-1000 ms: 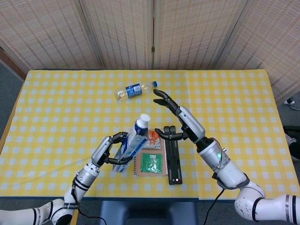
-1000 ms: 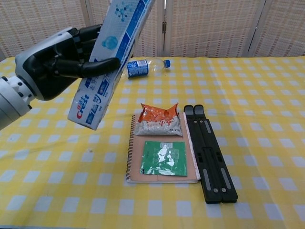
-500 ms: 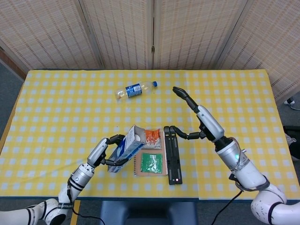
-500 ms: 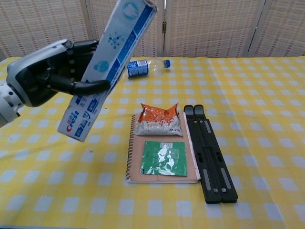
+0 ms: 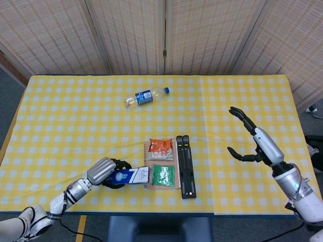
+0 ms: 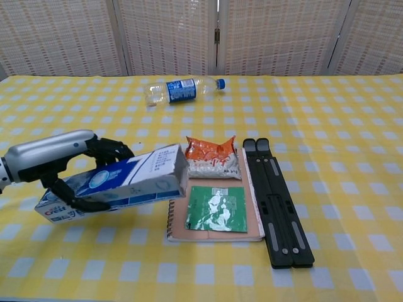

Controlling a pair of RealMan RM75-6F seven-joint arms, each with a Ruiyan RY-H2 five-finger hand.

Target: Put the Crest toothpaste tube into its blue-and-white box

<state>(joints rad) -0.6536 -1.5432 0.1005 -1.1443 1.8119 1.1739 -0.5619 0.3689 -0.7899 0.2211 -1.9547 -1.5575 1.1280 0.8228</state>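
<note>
My left hand grips the blue-and-white Crest box, which lies nearly flat and low over the table's front left, its end raised over the notebook's left edge. The toothpaste tube is not visible in either view; whether it is inside the box cannot be told. My right hand is open above the table's right side, fingers spread and holding nothing; the chest view does not show it.
A spiral notebook lies mid-table with an orange snack bag and a green packet on it. A black folding stand lies to its right. A plastic water bottle lies at the back.
My left hand has lowered the box from a steep tilt to nearly flat near the table. My right hand has drawn away to the right, clear of the stand.
</note>
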